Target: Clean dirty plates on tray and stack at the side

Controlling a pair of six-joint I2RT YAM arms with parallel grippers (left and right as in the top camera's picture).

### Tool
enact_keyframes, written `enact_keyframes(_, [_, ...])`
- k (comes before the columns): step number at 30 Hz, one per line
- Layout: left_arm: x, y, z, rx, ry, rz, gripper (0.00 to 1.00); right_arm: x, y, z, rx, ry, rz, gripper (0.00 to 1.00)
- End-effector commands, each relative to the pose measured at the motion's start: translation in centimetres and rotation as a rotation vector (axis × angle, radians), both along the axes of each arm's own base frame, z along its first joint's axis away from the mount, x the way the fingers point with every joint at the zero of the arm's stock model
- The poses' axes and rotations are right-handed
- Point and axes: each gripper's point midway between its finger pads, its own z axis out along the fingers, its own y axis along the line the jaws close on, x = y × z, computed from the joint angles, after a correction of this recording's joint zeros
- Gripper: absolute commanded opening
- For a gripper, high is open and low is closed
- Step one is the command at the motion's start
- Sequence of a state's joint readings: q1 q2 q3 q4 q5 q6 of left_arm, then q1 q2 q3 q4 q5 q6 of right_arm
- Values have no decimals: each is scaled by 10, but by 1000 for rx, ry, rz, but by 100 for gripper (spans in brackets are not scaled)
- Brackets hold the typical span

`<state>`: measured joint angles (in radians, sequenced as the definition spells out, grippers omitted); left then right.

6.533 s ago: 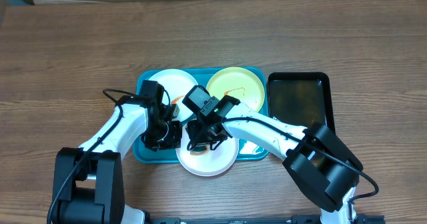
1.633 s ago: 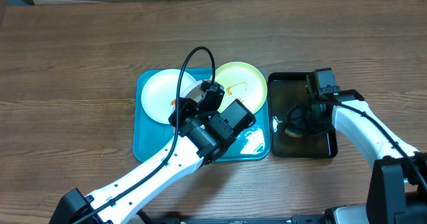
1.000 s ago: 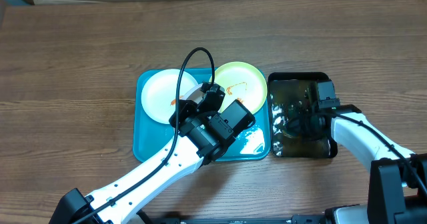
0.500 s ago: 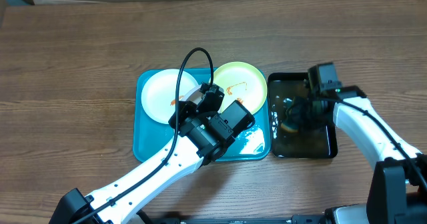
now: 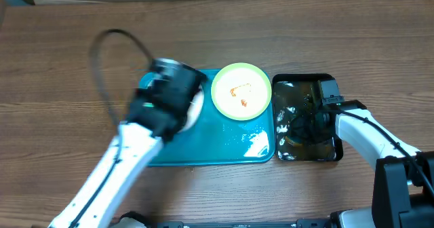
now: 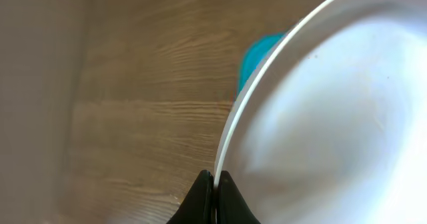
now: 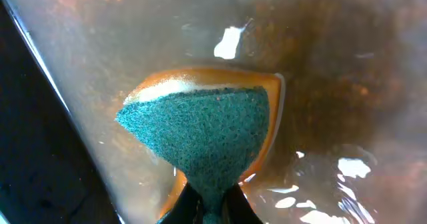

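Wood surface (image 5: 68,51) carries one teal tray (image 5: 217,146), one black water basin (image 5: 302,77) just beside it, three plates, one sponge (image 7: 207,137). Stained green plate (image 5: 241,92) lies on the tray; left gripper (image 6: 213,184) is pinched on a white plate (image 6: 333,117) rim, lifted above the tray's left end. Right gripper (image 7: 212,207) clamps the sponge in the basin.

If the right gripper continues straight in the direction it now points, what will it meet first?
Probably the bottom of the black tray. The right gripper is shut on the sponge, which sits in the water; the depth beneath it is unclear.
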<state>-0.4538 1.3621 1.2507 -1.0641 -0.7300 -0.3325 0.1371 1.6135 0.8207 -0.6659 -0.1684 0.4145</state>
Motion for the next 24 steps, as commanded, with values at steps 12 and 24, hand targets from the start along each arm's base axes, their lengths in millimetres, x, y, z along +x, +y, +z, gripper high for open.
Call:
enact_keyframes(12, [-21, 177, -60, -523, 53, 643, 4, -6, -3, -7, -14, 22, 2, 4])
enact_keyframes(24, [-39, 247, -149, -686, 150, 919, 7, -10, -3, -8, -16, 41, 2, 5])
